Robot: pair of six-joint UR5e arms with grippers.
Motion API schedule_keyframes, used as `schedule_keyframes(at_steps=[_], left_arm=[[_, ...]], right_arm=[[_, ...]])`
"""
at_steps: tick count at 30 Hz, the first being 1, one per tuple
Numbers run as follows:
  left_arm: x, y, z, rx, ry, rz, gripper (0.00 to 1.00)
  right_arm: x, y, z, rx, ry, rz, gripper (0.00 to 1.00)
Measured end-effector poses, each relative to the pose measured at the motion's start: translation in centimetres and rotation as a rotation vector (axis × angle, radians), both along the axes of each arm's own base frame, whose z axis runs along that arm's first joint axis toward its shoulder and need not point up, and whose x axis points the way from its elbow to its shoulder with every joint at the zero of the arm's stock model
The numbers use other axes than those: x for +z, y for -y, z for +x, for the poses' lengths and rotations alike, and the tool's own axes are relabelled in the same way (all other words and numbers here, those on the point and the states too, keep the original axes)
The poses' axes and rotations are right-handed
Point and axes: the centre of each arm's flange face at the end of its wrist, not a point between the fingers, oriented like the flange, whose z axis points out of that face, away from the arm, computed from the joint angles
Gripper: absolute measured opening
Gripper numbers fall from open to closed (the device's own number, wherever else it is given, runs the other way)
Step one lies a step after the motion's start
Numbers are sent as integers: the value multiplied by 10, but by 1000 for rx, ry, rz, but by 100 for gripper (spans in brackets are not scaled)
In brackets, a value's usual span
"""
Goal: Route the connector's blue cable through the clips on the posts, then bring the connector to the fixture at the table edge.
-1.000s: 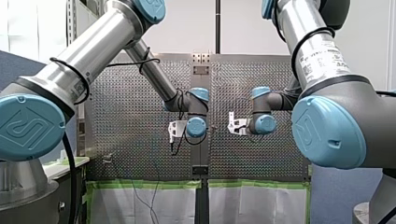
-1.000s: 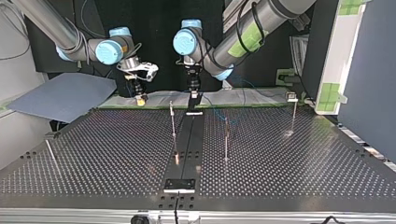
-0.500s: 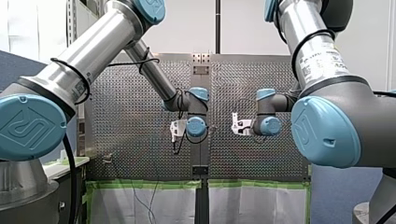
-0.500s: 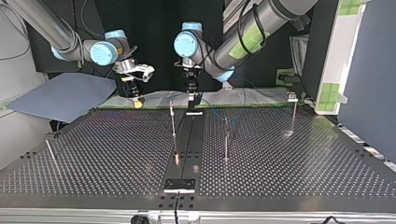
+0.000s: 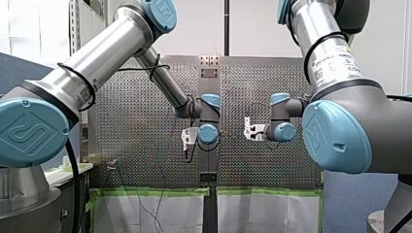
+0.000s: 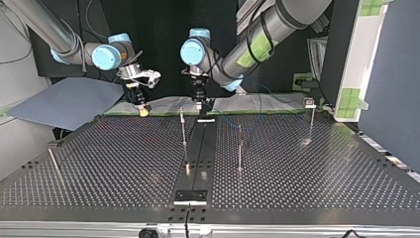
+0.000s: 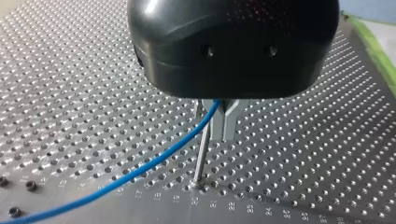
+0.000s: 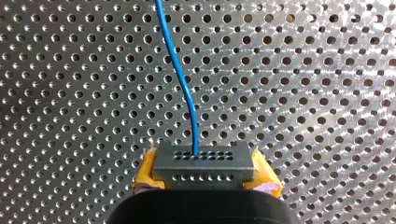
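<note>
The cable (image 8: 184, 84) is blue; the connector (image 8: 203, 163) dark grey, with two rows of small holes; my right gripper's (image 8: 204, 176) pads (image 8: 148, 170) yellow-orange; my left gripper (image 7: 224, 135) black-bodied, its fingers (image 7: 217, 123) bare metal; the table (image 8: 303, 93) silver, patterned with a regular grid of holes; the tape (image 5: 145, 191) green.

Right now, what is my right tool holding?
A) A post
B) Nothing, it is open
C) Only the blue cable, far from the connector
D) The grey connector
D: in the right wrist view the grey connector sits clamped between the right tool's yellow pads, with the cable running out ahead of it.
</note>
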Motion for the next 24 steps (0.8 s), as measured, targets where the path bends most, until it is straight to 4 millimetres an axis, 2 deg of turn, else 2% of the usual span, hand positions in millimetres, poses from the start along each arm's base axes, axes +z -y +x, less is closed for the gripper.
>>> schedule_keyframes(at_steps=[6, 24], left_arm=[[6, 0, 10, 14, 4, -25, 0], [7, 4, 14, -16, 16, -43, 0]], right_arm=[[0, 6, -7, -1, 9, -11, 0], [-2, 15, -19, -6, 36, -5, 0]])
